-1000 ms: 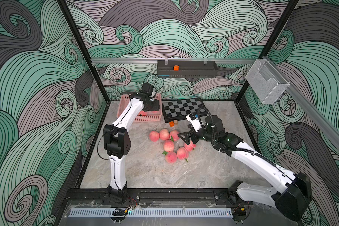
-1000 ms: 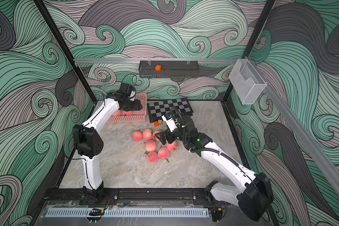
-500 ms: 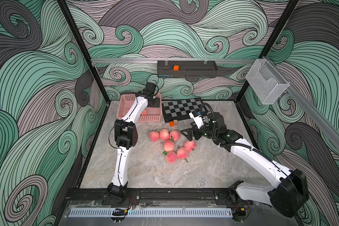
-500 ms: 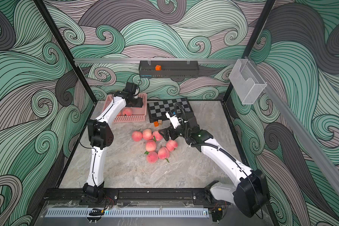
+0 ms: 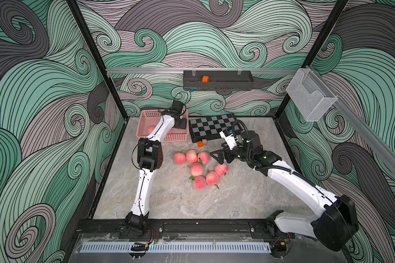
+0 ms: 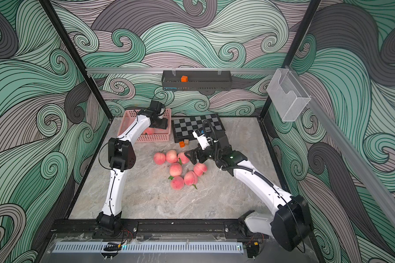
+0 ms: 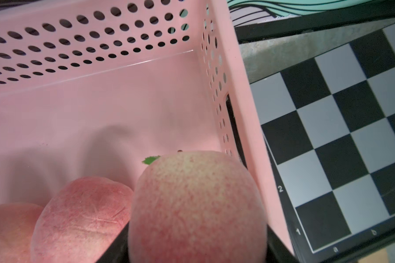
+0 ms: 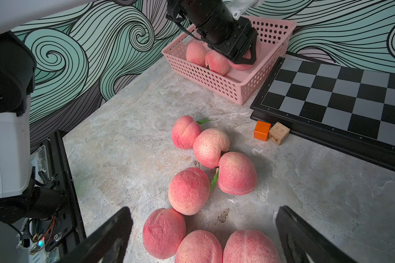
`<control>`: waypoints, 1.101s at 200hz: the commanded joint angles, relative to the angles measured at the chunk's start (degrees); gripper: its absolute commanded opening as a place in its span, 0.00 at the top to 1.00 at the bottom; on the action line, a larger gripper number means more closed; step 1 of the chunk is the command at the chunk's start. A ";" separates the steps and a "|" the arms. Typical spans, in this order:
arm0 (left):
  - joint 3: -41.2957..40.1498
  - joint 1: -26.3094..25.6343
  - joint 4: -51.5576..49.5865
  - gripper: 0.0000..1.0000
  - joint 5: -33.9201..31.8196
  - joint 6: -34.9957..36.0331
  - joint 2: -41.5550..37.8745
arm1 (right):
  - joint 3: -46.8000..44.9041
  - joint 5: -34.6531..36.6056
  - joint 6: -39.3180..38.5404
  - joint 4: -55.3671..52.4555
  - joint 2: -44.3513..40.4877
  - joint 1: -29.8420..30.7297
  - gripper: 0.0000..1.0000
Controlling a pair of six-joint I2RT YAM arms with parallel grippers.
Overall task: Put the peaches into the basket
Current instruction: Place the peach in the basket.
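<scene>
The pink basket (image 5: 146, 118) (image 6: 128, 116) stands at the back left of the table. My left gripper (image 5: 180, 124) (image 6: 161, 124) (image 7: 196, 250) hangs inside it near its right wall, shut on a pale pink peach (image 7: 196, 205) (image 8: 243, 65). Two more peaches (image 7: 82, 216) (image 8: 216, 62) lie in the basket beside it. Several peaches (image 5: 196, 169) (image 6: 175, 169) (image 8: 188, 191) sit clustered mid-table. My right gripper (image 5: 217, 157) (image 6: 192, 156) (image 8: 203, 210) hovers open over the cluster's right side, holding nothing.
A chessboard (image 5: 212, 127) lies right of the basket. An orange cube (image 5: 199, 144) and a tan cube (image 5: 204, 142) sit at its front edge. A black tray (image 5: 217, 83) hangs on the back wall and a clear mesh holder (image 5: 310, 95) on the right wall.
The left arm's elbow has swung to the right while its gripper stays in the basket with the peach. The right gripper has shifted slightly over the peach cluster.
</scene>
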 commanded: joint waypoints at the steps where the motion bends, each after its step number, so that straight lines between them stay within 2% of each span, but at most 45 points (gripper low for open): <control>1: 2.37 0.23 0.71 0.48 -0.96 1.76 1.49 | -0.58 -0.77 -0.55 0.19 -0.43 -0.40 0.01; 172: -0.42 0.20 2.48 0.43 -1.49 2.39 3.79 | -2.13 -0.37 -0.45 -0.37 -2.28 -1.51 0.01; 220: -0.44 0.26 2.47 0.36 -1.49 2.30 4.58 | -2.33 -0.47 -0.45 -0.36 -2.36 -1.83 0.01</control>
